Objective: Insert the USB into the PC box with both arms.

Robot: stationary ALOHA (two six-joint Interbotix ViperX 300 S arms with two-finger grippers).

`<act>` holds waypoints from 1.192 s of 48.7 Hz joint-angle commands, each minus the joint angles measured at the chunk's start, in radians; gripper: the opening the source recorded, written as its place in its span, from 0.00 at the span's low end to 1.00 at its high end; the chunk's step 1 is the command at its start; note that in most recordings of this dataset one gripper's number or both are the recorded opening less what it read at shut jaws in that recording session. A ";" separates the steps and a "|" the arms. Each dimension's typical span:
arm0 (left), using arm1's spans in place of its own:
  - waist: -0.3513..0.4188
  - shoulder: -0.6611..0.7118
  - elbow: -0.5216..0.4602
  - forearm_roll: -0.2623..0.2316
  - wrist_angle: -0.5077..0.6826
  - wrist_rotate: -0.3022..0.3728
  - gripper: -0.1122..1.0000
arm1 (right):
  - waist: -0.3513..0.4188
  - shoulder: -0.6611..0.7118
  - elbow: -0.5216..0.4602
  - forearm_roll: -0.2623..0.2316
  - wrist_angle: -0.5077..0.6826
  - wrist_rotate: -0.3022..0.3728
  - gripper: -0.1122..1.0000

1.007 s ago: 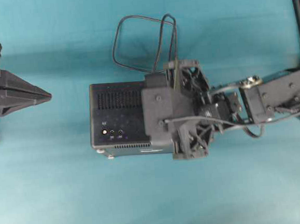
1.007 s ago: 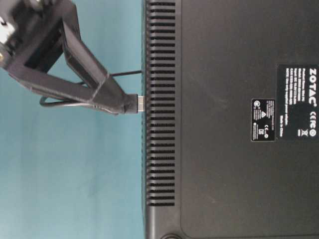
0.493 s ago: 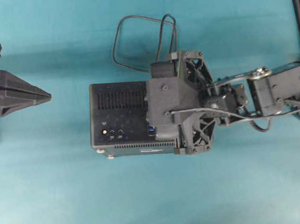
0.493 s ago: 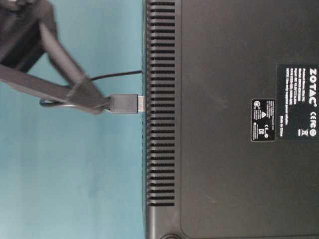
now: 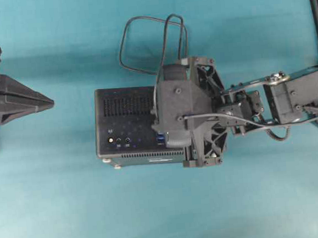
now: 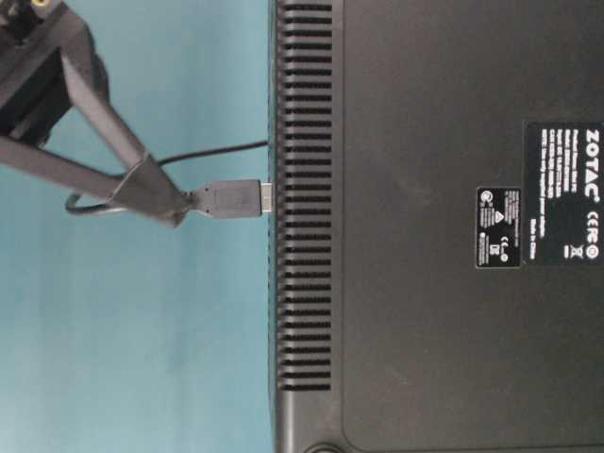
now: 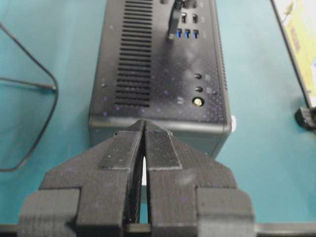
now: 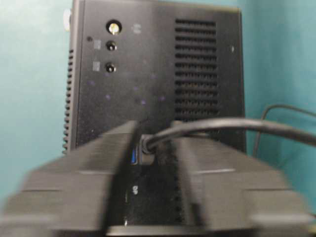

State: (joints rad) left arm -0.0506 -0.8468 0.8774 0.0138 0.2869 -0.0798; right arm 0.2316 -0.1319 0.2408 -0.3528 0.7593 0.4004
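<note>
Sideways, the USB (image 6: pixel 231 198) plug points into the PC box (image 6: pixel 434 226) (right jaws narrowly flank its tail).

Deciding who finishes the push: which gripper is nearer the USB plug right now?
Right. The right gripper sits at the USB plug, whose metal tip meets the PC box. The left gripper is shut, off the box's far end, apart from it.

From overhead, we lose the right end of the PC box (image 5: pixel 127 127) under the right pincer (image 5: pixel 170 118). The right wrist view blurs its fingers (image 8: pixel 89 168), so we cannot tell whether they touch the USB (image 8: pixel 146 146).
</note>
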 commanded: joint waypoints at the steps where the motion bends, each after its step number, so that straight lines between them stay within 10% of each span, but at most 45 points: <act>1: -0.003 0.002 -0.020 0.003 -0.009 -0.002 0.10 | 0.011 -0.038 0.002 0.002 -0.012 0.020 0.28; 58: -0.003 0.003 -0.017 0.003 -0.011 -0.003 0.10 | -0.008 -0.049 0.112 -0.025 -0.126 0.144 0.18</act>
State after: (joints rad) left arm -0.0522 -0.8452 0.8774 0.0138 0.2853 -0.0828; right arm 0.2255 -0.1764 0.3497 -0.3774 0.6320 0.5354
